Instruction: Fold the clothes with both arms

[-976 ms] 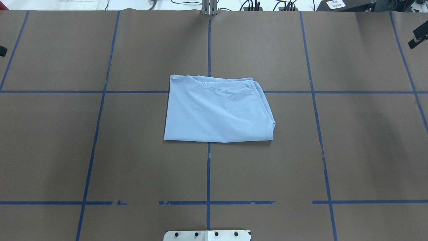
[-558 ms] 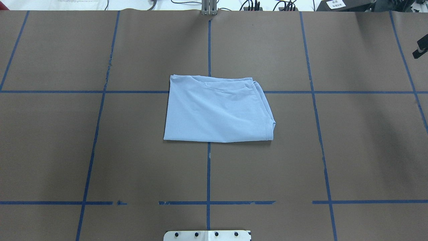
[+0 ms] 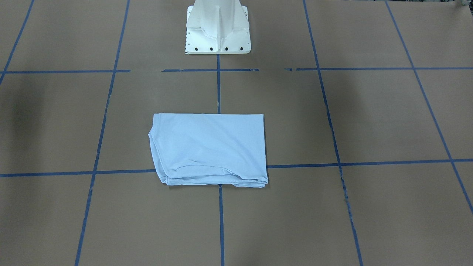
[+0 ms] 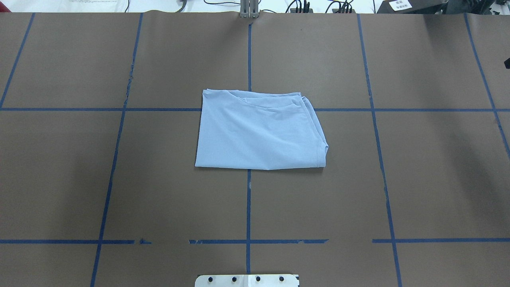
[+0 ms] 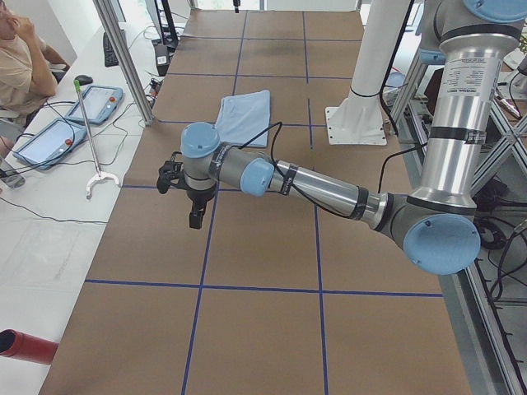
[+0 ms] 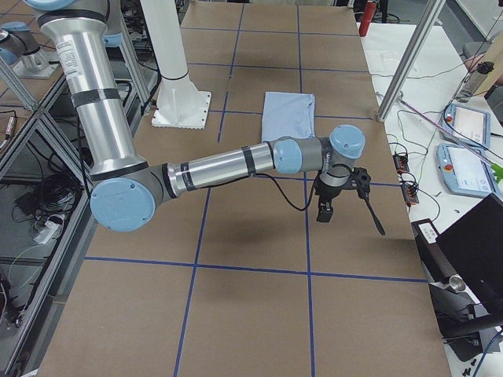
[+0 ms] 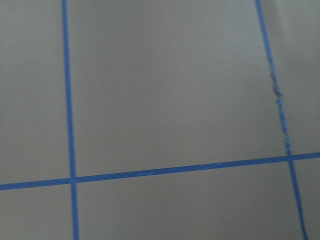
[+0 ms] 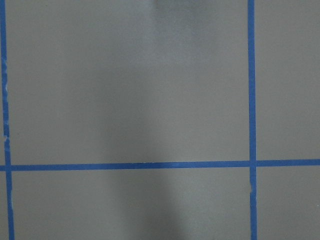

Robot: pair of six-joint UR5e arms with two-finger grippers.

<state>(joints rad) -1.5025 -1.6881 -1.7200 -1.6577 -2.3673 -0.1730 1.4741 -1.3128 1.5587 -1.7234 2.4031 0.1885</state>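
T-shirt folded on table, left hand and right hand well off it, spread unclear

The T-shirt is pale blue, the table brown, gridded in blue tape — left gripper seemingly black.

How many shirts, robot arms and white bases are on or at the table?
Shirt: 1
Arms: 2 (left arm, right arm)
Base: 1
Total: 4
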